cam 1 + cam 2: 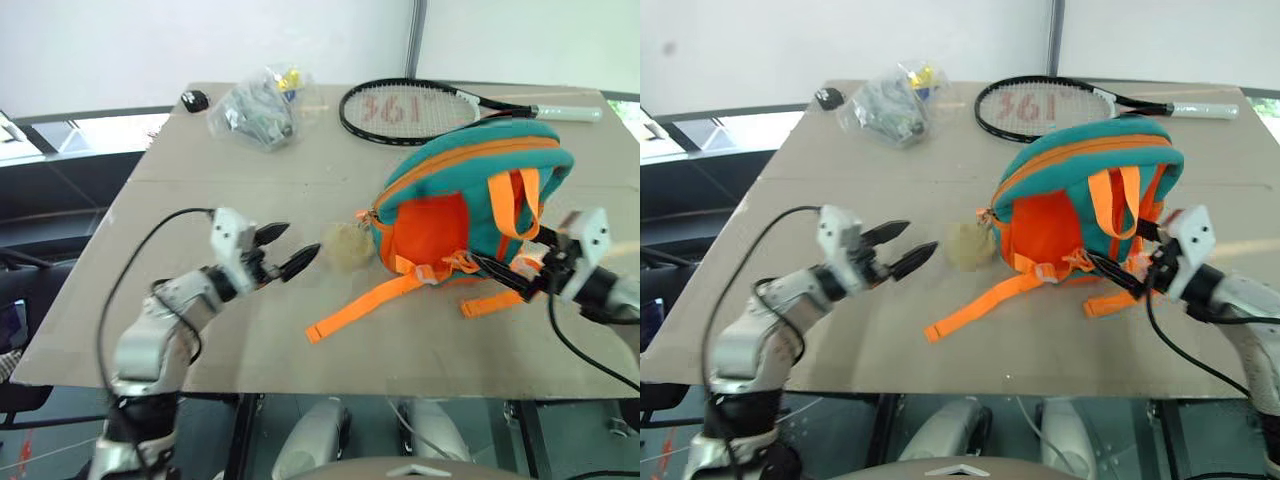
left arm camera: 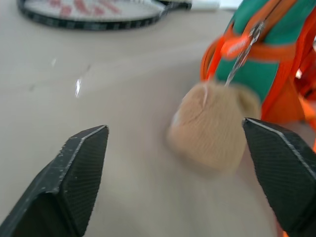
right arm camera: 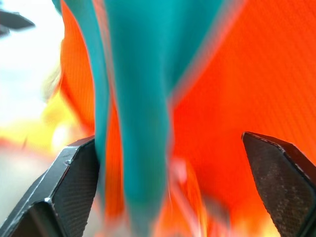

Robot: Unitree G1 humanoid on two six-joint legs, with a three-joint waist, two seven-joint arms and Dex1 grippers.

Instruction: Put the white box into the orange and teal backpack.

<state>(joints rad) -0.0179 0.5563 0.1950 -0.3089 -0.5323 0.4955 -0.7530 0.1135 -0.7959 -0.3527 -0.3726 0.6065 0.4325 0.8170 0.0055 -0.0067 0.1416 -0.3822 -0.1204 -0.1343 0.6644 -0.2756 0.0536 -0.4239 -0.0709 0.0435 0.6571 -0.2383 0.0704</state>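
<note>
Orange and teal backpack (image 1: 470, 205) sits zipped near the desk's (image 1: 200, 330) right edge, likely with the box inside. Left gripper (image 1: 283, 250) and right gripper (image 1: 505, 275) flank it, jaws spread, holding nothing.

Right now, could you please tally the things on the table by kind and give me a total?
Backpack: 1
Plush toy: 1
Tennis racket: 1
Clear bag of small items: 1
Small black object: 1
Total: 5

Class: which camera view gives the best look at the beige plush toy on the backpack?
The left wrist view: the plush toy sits large between the open left gripper fingers, hanging from the backpack. Both eye views show it small beside the backpack; the right wrist view shows backpack fabric.
</note>
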